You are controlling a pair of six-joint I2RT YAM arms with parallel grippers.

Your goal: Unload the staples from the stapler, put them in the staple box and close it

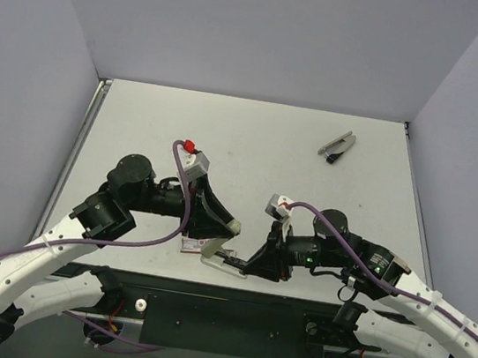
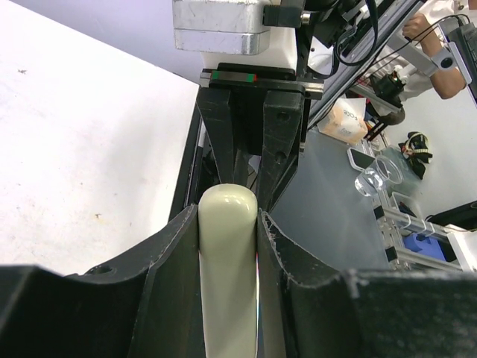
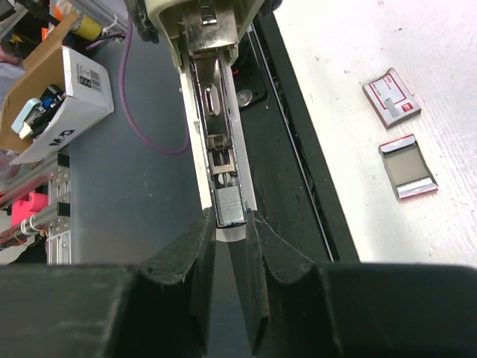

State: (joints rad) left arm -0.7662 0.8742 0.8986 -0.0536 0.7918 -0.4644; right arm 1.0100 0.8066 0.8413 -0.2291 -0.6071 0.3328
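A cream-white stapler (image 1: 222, 250) is held open at the table's near edge between both grippers. My left gripper (image 2: 228, 224) is shut on its rounded cream top arm (image 2: 228, 268), lifted above the base. My right gripper (image 3: 229, 224) is shut on the front end of the stapler's lower part, its fingertips either side of the metal magazine (image 3: 216, 112). A short strip of staples (image 3: 229, 206) sits at the magazine's front, with the spring pusher behind it. In the top view my left gripper (image 1: 218, 230) and right gripper (image 1: 249, 265) almost meet.
A slim grey metal hinged tool with a black end (image 1: 337, 146) lies at the far right of the table. A small red-and-white staple box (image 3: 391, 97) and a grey tray (image 3: 406, 165) lie on the table near the stapler. The black table edge (image 3: 298, 149) runs beside the grippers.
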